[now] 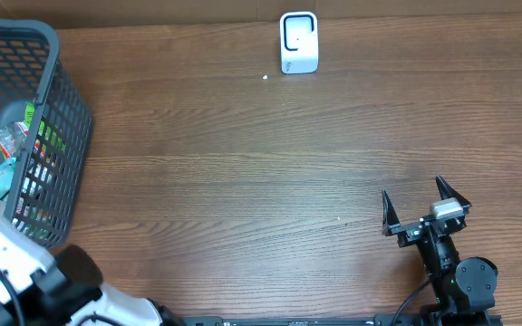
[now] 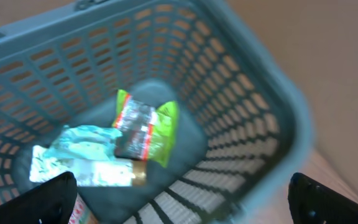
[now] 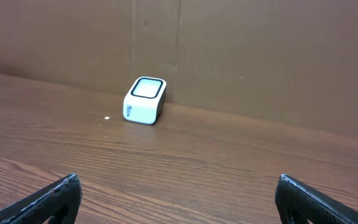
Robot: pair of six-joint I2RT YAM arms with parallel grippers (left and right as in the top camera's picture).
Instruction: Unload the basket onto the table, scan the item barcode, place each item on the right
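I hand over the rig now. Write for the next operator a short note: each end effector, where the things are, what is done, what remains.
Left end effector: open, empty, above the basket.
Right end effector: open, empty, over the table, facing the scanner.
Things: green packet and pale teal packet lie on the basket floor; the scanner stands at the far table edge.
Done: nothing is taken out yet.
Left: grasp one item and show its barcode to the scanner.

Basket (image 1: 65, 125) cut off L edge overhead, L wrist view blurry, packet (image 2: 145, 127) labels unreadable, scanner (image 3: 144, 101) txt tiny
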